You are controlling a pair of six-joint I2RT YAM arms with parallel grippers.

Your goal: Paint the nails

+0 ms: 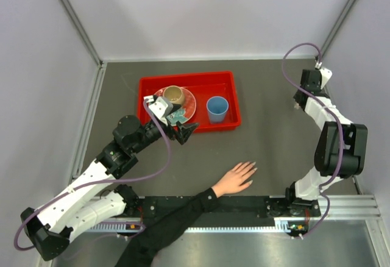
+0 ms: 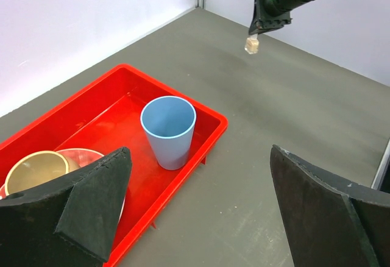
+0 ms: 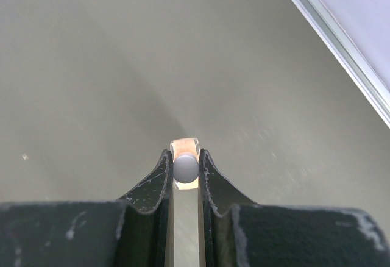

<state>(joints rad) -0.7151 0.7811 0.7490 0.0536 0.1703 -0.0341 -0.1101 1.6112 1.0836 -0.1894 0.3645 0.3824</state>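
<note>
Top view: the person's hand (image 1: 234,180) lies flat on the grey table (image 1: 274,139) at lower middle, with the black sleeve (image 1: 170,224) running off the bottom edge. The fingers are spread and point to the upper right. The nails (image 1: 251,168) sit at those fingertips, honestly too tiny for me to tell any colour on them.

My right gripper (image 3: 186,157) is up at the right of the frame, well apart from the hand. It's clamped tight on a small pale bottle (image 2: 251,46) with a round grey knob showing between the fingers.

My left gripper (image 1: 182,125) hangs over the near edge of the red tray (image 1: 186,77), jaws spread wide with nothing in them. In the tray there's a blue cup (image 1: 217,108), plus a tan bowl (image 1: 173,94) sitting on a plate (image 1: 190,103).
</note>
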